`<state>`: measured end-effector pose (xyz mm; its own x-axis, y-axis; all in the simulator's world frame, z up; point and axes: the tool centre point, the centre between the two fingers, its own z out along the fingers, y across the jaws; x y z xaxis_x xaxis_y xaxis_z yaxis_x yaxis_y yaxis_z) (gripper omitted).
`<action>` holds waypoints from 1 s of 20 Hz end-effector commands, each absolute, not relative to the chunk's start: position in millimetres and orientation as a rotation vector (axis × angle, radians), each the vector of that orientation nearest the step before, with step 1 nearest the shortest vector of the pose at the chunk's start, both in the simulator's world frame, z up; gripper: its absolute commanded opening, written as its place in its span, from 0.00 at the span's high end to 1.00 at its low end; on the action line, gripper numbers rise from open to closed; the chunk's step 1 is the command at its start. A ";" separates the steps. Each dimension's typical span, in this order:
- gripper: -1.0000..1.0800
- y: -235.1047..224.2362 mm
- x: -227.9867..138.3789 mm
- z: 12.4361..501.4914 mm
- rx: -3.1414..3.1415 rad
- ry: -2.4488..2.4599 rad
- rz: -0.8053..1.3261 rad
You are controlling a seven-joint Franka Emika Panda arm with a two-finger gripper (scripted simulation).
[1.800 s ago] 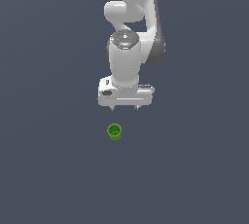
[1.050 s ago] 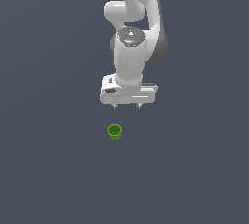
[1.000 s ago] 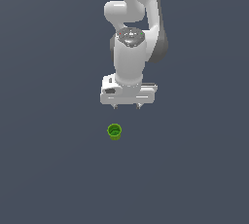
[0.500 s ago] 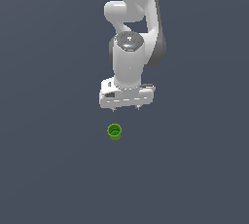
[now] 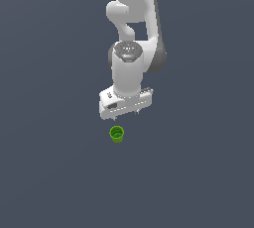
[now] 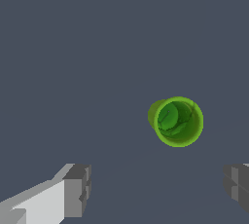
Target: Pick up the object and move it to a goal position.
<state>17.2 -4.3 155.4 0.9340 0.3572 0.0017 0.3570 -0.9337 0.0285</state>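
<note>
A bright green cup (image 5: 116,134) with a darker, mottled green interior is seen near the white gripper (image 5: 125,114). Grey fingertips (image 6: 78,190) are shown on the gripper, and a plain slate-grey floor (image 5: 49,172) beneath.

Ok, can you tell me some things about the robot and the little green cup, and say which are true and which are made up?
1. The green cup sits on the floor, not in the gripper. True.
2. The gripper is squeezing the cup. False: the fingers are spread wide and the cup lies outside the gap between them.
3. The cup is darker green inside. True.
4. The cup is wider than the gripper. False: it is narrower than the white gripper.
5. There are two cups on the floor. False: only one shows.
</note>
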 end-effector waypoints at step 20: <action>0.04 -31.0 41.7 113.7 2.802 1.390 -0.010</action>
<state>40.0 -29.1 116.6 0.6363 0.7713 -0.0127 0.7714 -0.6362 0.0115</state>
